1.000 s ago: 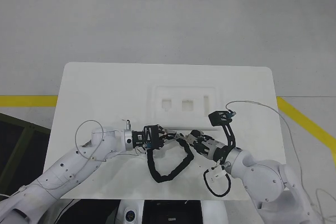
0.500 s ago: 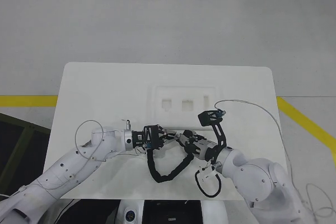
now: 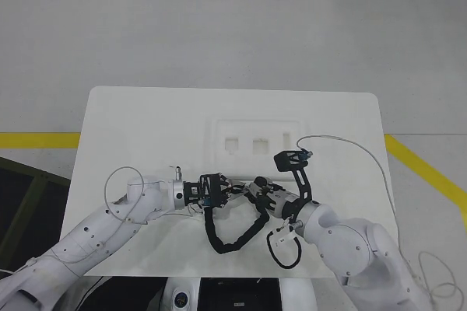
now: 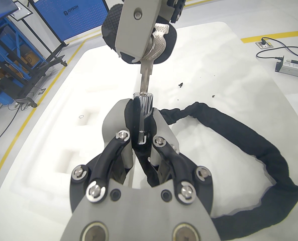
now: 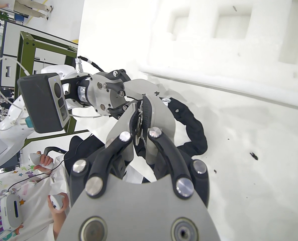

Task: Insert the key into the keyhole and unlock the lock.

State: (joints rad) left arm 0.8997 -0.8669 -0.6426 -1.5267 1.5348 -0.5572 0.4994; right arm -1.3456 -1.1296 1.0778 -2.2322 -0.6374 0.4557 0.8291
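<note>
Front middle of counter [image 3: 132, 132]: left gripper [image 3: 227, 191] and right gripper [image 3: 254, 190] meet tip to tip. The key [image 4: 145, 75] fills the gap between them, its tip at the lock [image 4: 143, 102]. Black cable [image 4: 239, 126] loops on the counter toward the front edge. Foam tray [image 3: 218, 134] just behind. Passable: counter left side, right side, far strip beyond the tray.

The key [image 4: 145, 76] was bright, smooth metal with a knurled head, and the lock [image 4: 143, 101] was polished, ribbed metal trailing a matt black cloth sleeve [image 4: 251, 136]. Near the lock, the foam tray [image 5: 226, 51] looked white and grainy. Above the lock, the fingers [image 4: 136, 13] of the right pincer [image 4: 149, 53] were brushed grey metal with pebbled black pads.
</note>
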